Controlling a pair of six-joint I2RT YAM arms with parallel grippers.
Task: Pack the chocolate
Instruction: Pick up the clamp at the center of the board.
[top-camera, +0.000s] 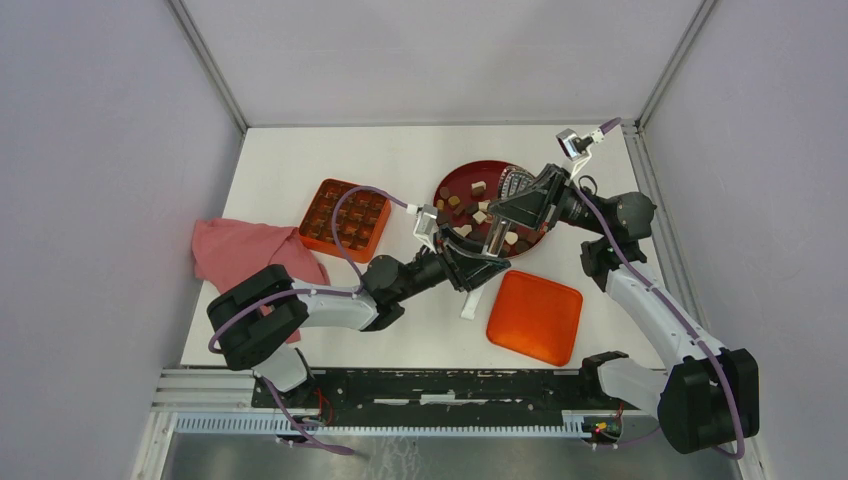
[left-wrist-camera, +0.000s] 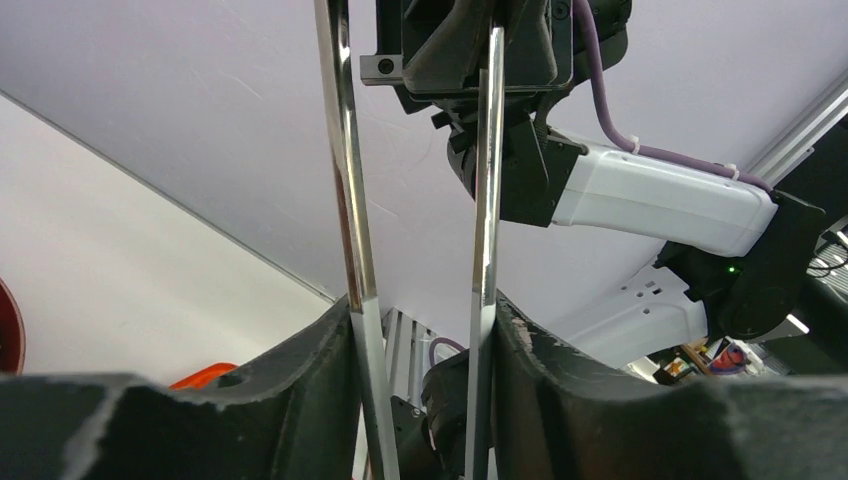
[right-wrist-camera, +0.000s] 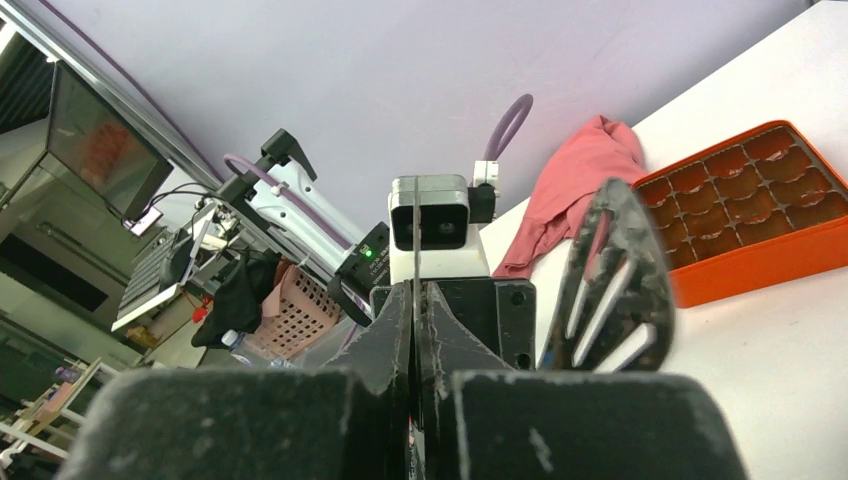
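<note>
Top view: we see the chocolate (top-camera: 479, 187) loose on the red plate (top-camera: 462, 172) and darker bits in the orange box (top-camera: 330, 247), but the left gripper (top-camera: 478, 247) and right gripper (top-camera: 503, 222) meet over the plate, hiding part of it, and whatever they hold is too thin to make out. Left wrist: we get no chocolate, only half-closed fingers pressing the outsides of both blades of the metal tongs (left-wrist-camera: 345, 200), whose far end runs up into the right gripper. Right wrist: its fingers pinch tight on one edge-on blade, and the box is cut off at the frame edge, its cells brownish and their contents unclear.
</note>
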